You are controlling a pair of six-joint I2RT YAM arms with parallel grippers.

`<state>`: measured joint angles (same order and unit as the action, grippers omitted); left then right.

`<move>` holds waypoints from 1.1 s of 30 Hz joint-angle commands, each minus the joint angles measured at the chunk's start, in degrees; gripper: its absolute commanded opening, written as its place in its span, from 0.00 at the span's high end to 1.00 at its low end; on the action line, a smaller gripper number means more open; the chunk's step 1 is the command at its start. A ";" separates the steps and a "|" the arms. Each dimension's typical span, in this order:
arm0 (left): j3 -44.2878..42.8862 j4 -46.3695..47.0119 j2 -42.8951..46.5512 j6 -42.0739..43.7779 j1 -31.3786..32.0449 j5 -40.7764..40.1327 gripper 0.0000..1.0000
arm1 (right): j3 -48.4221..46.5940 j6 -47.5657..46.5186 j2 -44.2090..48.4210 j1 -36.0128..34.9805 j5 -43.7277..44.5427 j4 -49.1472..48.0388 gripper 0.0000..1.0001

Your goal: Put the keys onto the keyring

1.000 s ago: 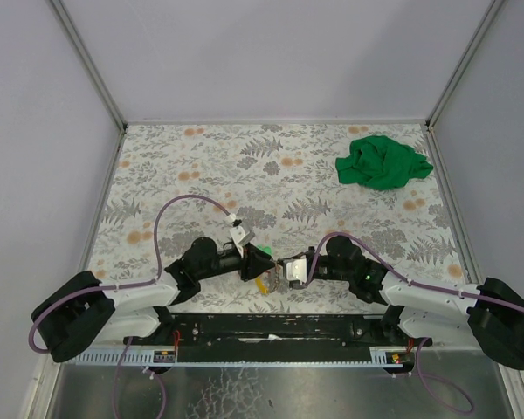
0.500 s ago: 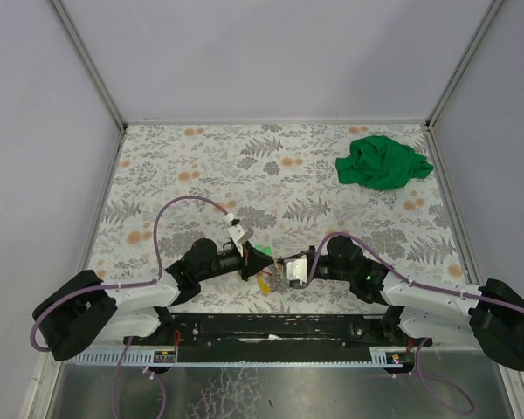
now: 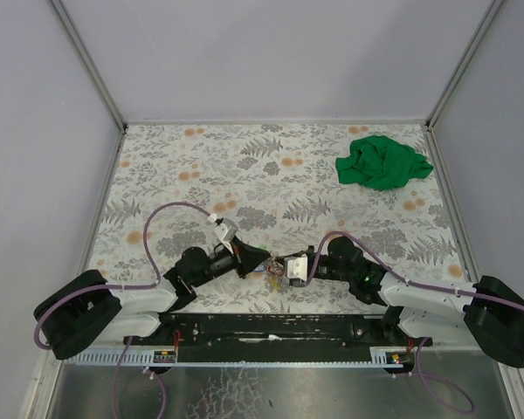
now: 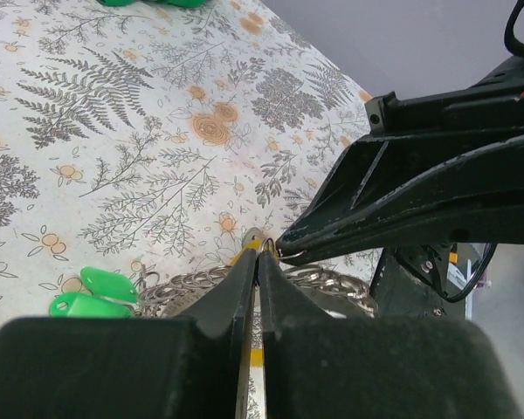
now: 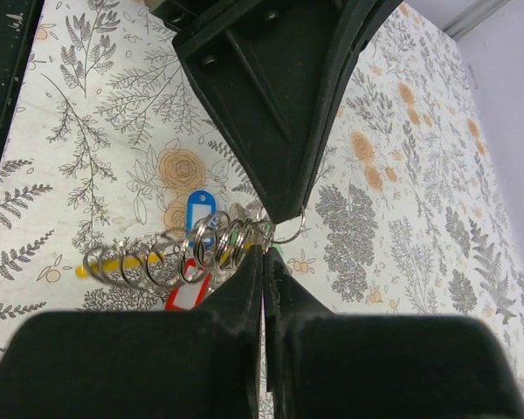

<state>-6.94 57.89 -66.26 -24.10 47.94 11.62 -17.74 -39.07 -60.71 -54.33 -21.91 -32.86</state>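
My left gripper (image 3: 264, 261) and right gripper (image 3: 282, 267) meet tip to tip low over the near middle of the table. In the left wrist view my left gripper (image 4: 260, 255) is shut with a yellow tag (image 4: 251, 246) showing at its tips. The green-tagged key (image 4: 91, 293) hangs to its left. My right gripper (image 5: 264, 250) is shut at the end of the keyring (image 5: 185, 254), a silvery coil of rings with a blue tag (image 5: 198, 213) and a red tag (image 5: 187, 294). A small ring (image 5: 290, 232) hangs where the two tips touch.
A crumpled green cloth (image 3: 382, 162) lies at the back right of the floral table (image 3: 201, 166). Grey walls close in three sides. Purple cables arch over both arms, and a black rail runs along the near edge.
My left wrist has swung back to the left and turned, and the green tag seen beside it earlier is now hidden from above. The two tips stay together over the keys.
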 commanded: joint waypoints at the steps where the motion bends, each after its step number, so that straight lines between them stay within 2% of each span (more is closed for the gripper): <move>1: 1.57 16.66 -2.40 -4.72 -0.81 -6.83 1.00 | 1.16 2.91 -2.15 -1.62 -1.68 -1.86 1.00; 6: 3.60 24.40 -6.35 -8.96 -0.83 -9.47 1.00 | 0.97 2.68 -1.89 -2.11 -0.08 -2.03 1.00; 11: 3.91 19.78 -5.69 -6.21 -0.82 -7.59 0.99 | -0.41 0.58 1.68 -2.11 2.84 1.57 1.00; 14: 3.76 13.73 -2.29 -2.39 -0.79 -6.26 0.80 | -2.09 -0.80 2.45 -2.13 3.17 4.49 1.00; 15: 3.20 9.29 -0.89 -0.90 -0.78 -5.96 0.70 | -2.48 -1.09 2.50 -2.17 3.11 5.04 1.00; 17: 2.00 1.50 2.52 1.44 -0.83 -6.42 0.60 | -3.19 -1.71 2.52 -2.17 3.15 6.14 1.00; 24: 0.82 -14.33 14.68 8.32 -0.83 -9.39 0.44 | -4.21 -2.32 2.48 -2.11 3.00 8.37 1.00; 28: 0.27 -18.85 19.31 9.71 -0.82 -9.65 0.34 | -5.03 -2.57 2.09 -2.15 2.88 9.24 1.00; 31: -0.28 -20.22 20.49 11.25 -0.83 -6.35 0.32 | -5.58 -2.91 2.02 -2.17 2.67 9.65 1.00; 32: -0.61 -20.82 20.12 11.38 -0.81 -5.31 0.27 | -5.70 -3.04 1.96 -2.12 2.65 9.74 1.00; 33: -1.04 -21.06 19.67 11.82 -0.79 -3.54 0.05 | -5.87 -3.13 1.99 -2.11 2.66 9.88 1.00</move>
<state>-5.23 40.69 -46.61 -15.84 47.48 4.08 -20.16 -41.08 -59.07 -55.88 -19.07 -21.69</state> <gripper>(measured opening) 0.717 0.010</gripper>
